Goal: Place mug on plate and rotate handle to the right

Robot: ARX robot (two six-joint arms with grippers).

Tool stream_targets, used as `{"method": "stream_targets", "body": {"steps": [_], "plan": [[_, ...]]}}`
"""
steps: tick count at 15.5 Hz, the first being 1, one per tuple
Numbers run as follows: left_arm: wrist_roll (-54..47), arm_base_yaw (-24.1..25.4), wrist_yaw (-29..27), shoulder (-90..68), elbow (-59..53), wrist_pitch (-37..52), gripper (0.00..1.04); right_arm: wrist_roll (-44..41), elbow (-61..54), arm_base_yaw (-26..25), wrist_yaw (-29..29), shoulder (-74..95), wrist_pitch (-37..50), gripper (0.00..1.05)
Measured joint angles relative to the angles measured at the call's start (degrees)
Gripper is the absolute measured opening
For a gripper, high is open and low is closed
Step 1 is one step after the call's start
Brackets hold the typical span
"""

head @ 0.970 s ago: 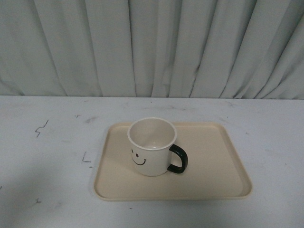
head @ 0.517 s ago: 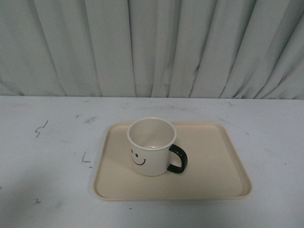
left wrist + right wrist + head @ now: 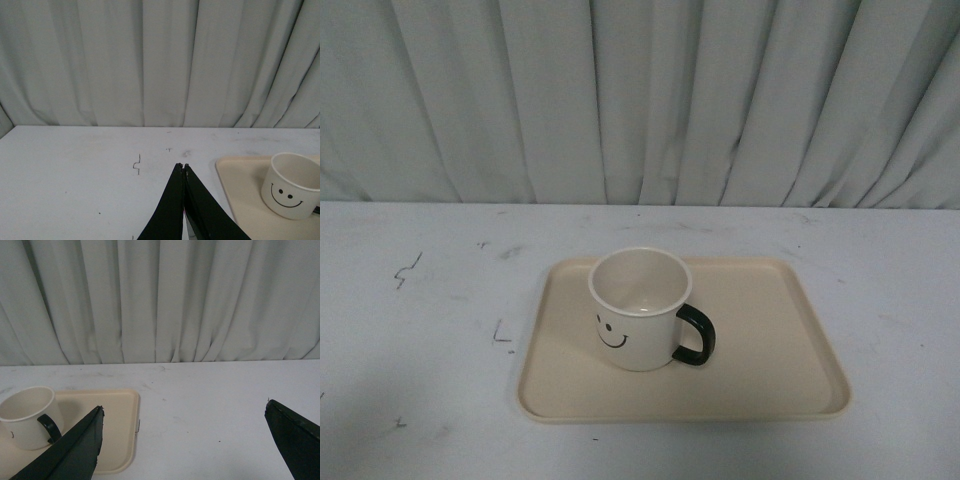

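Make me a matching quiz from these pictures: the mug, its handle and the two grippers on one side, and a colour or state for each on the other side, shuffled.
Things:
1. mug
2. handle
3. left gripper
4. right gripper

States:
A. fingers wide apart, holding nothing
B. black, pointing right in the front view
C. fingers closed together, holding nothing
D. cream, standing upright on the plate

Pairs: 1-D, 2-B, 3-C, 4-A

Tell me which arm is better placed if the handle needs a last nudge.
Right, probably. The mug already stands on the plate with its handle toward the right arm's side; the right gripper is open, the left gripper shut.
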State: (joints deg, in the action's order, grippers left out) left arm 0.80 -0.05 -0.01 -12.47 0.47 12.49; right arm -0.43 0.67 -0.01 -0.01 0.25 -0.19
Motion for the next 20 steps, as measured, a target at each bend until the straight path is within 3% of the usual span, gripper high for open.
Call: {"method": "stream_targets", "body": {"steps": [2,3,9,10,17,18,20], "plan": [[0.0,0.0,-0.07,4.5,0.17,-5.53,0.02,0.0,0.0,0.0,0.0,0.0,0.0,0.98],[0.0,0.0,0.02,10.58,0.04,-13.35,0.02,0.0,0.0,0.0,0.02,0.0,-0.02,0.98],[0.0,0.0,-0.02,11.98,0.04,-12.61,0.02,0.0,0.0,0.0,0.0,0.0,-0.07,0.98],[0.02,0.0,-0.02,11.98,0.04,-12.74,0.08,0.0,0.0,0.0,0.0,0.0,0.02,0.98],[0.0,0.0,0.0,11.98,0.04,-12.72,0.93,0.07,0.02,-0.11,-0.13,0.55,1.31,0.98],[-0.04,0.0,0.0,11.98,0.04,-12.74,1.0,1.05,0.17,-1.79,-2.03,4.5,6.51,0.98],[-0.02,0.0,0.0,11.98,0.04,-12.72,0.98,3.48,0.79,-5.88,-3.37,18.1,18.29,0.98]]}}
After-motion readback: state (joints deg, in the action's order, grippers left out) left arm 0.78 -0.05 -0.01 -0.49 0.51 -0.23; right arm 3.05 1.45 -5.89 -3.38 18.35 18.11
